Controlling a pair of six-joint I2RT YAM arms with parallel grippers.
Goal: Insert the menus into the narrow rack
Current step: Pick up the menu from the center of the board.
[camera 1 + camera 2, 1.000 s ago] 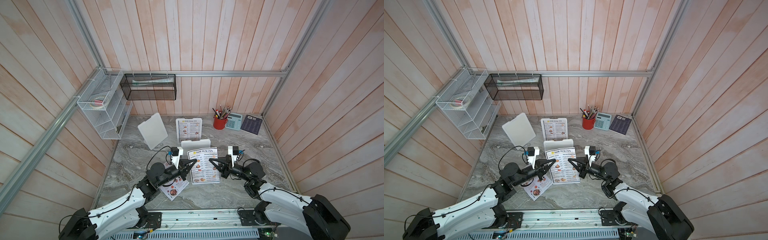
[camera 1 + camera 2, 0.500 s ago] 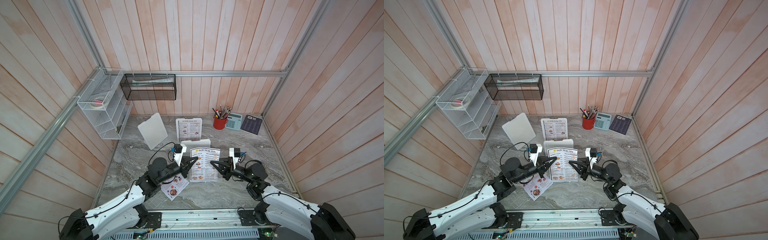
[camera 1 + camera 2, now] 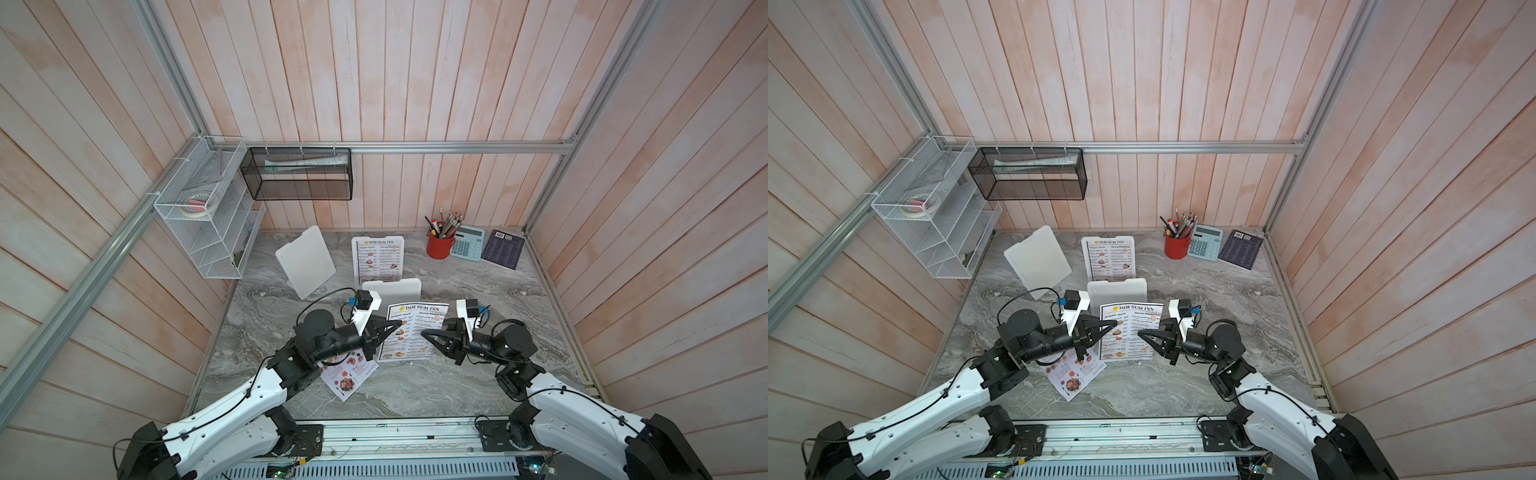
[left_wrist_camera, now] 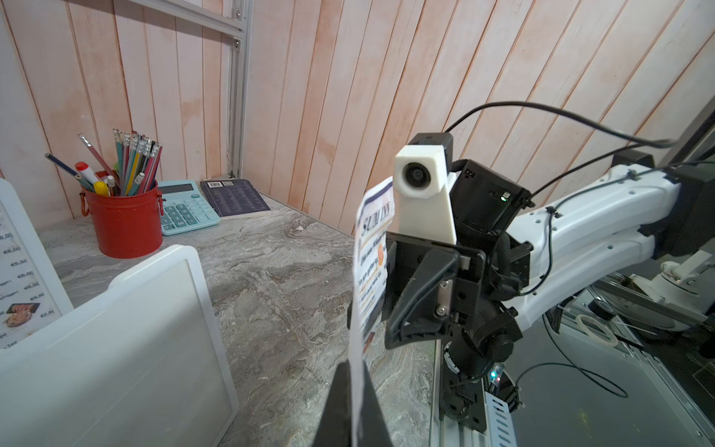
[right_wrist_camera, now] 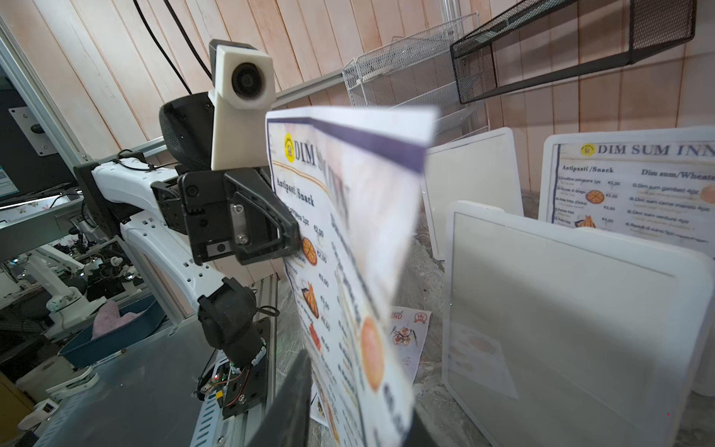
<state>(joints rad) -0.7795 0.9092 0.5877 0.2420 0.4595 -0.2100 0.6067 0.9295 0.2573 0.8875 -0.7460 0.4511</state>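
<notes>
Grey marble tabletop [image 3: 415, 395], colourful menu [image 3: 349, 378] lying flat | pink plank walls [image 3: 415, 83] | aluminium rail [image 3: 457, 146]

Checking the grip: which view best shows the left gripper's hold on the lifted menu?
Right wrist view: the left gripper pinches the lifted menu at its edge. Left wrist view shows the menu edge-on; top views show the grip small.

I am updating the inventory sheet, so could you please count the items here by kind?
Menus: 3 (held sheet, framed sheet, colourful sheet)
White frames: 3 (tilted frame, blank frame, menu's frame)
Wall racks: 2 (black mesh rack, white wire rack)
Red pencil cup: 1
Calculator: 1
Dark booklet: 1
Total: 11 (cup and rack contents excluded)
</notes>
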